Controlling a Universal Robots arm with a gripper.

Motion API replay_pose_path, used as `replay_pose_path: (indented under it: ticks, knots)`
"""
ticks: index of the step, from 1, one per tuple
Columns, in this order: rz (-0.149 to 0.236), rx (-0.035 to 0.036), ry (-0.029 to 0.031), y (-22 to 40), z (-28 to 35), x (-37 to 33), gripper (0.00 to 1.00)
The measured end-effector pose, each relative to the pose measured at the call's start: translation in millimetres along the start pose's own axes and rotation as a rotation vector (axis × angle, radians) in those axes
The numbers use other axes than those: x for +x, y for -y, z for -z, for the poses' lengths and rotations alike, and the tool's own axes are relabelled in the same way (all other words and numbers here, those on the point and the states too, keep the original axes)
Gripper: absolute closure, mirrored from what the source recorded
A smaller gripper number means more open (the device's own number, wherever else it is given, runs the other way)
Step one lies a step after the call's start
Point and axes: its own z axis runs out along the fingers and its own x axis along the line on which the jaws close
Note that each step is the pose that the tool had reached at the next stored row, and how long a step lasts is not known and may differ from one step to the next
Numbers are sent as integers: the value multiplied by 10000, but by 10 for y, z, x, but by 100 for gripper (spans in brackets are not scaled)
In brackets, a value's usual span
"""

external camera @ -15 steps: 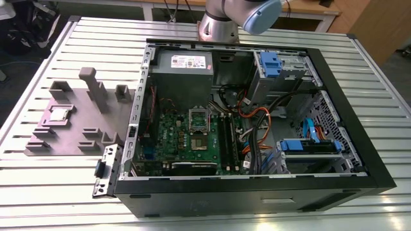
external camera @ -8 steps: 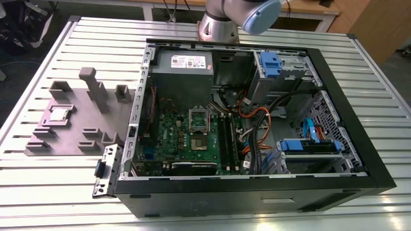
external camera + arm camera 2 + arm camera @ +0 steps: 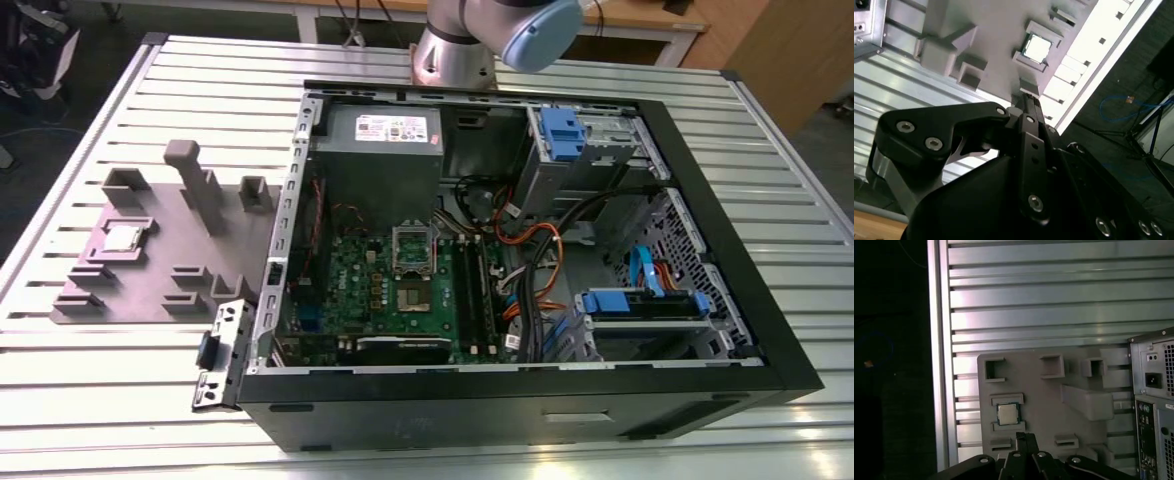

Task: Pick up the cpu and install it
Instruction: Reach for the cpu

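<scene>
Cpu: here it is, the cpu (image 3: 124, 236), a small flat square with a dull silver top and a pale rim; it also shows in both wrist views (image 3: 1035, 48) (image 3: 1007, 413).
Where it sits: flat in a shallow framed pocket on the grey plate (image 3: 147, 290), on the exterior view's left, well apart from the computer case (image 3: 534, 415).
Which way it faces: metal side up, edges square with the pocket; being square, it has no long axis to call.
Grey plate: matte moulded plastic, dotted with low blocks (image 3: 87, 285) and a few taller posts.
Table: ribbed bright metal slats (image 3: 134, 400) running left to right.
Case: black box, side open, with a green circuit board (image 3: 387, 300) lying inside.
Gripper: black, bolted links; the gripper (image 3: 1027, 439) (image 3: 1027, 102) hangs near the cpu, not touching it.
Jaws: pressed together, pinching nothing.
Arm: silver tube with a blue cap (image 3: 467, 40) at the far side of the case.
</scene>
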Motion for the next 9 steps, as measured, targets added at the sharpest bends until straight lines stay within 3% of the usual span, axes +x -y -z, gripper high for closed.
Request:
replay_pose_path:
  ticks: [5, 9]
  knots:
    - [-1, 0, 0, 9, -9, 115, 89]
    - [1, 0, 0, 10, -10, 126, 89]
